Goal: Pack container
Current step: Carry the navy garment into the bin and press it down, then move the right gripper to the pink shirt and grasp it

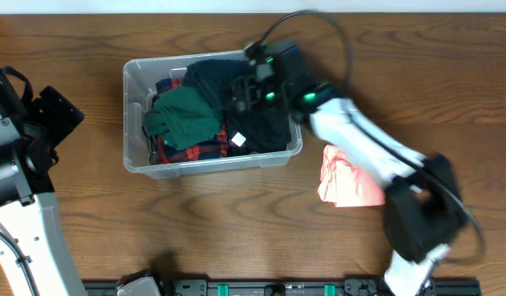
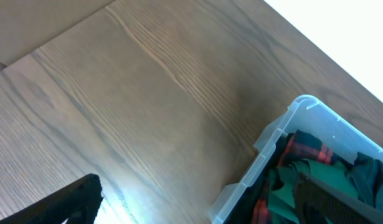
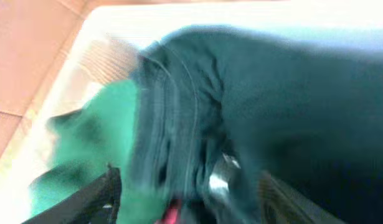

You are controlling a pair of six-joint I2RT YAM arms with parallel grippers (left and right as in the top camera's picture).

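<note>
Dark teal cloth [image 3: 272,112] lies between the right end effector's [image 3: 194,199] spread fingers, atop the heaped clothes in the container [image 1: 131,115] on the table [image 1: 236,230]. Just right of the container, a pink garment [image 1: 347,177] probably awaits packing. Left of the container, the left end effector [image 2: 197,193] hangs spread, empty.

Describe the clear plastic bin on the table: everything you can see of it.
The container is a clear, colourless rectangular plastic bin with a rounded rim. It stands upright and lidless on the wooden table, filled with clothes: a green garment, a red plaid garment and a dark garment. The right gripper reaches over its right half.
</note>
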